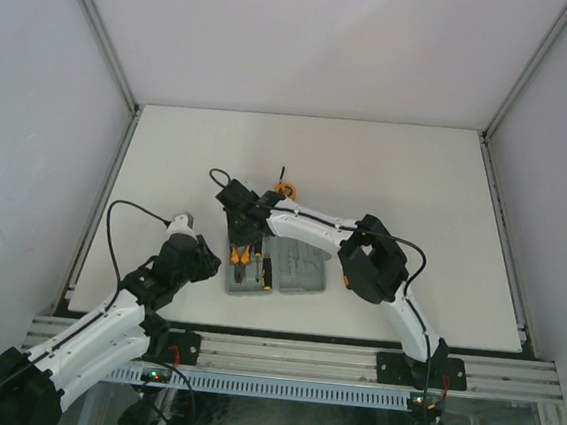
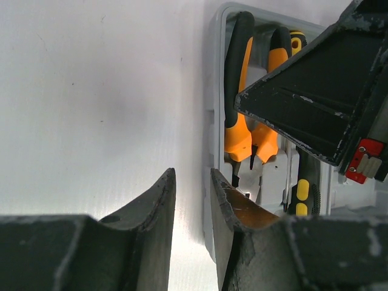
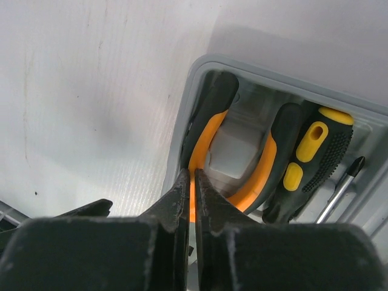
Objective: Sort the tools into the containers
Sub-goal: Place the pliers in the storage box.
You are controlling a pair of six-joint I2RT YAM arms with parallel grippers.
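Orange-handled pliers [image 3: 209, 130] seated in grey tool case [image 1: 303, 267], 9 o'clock half. Judged rigid, weighty, grippy handles; take 1 handle near pivot. Right end effector [image 3: 194, 182] closed, empty, above; left end effector [image 2: 193, 182] part-open, empty.

At the bottom of the frame, the left gripper [image 2: 193, 177] is hovering over the white table [image 2: 91, 91], jaws slightly parted around nothing. At upper right, the pliers [image 2: 237, 130] and a screwdriver [image 2: 301, 195] are lying in the grey tool case [image 2: 213, 121], with the right gripper [image 2: 267, 97] reaching across them.
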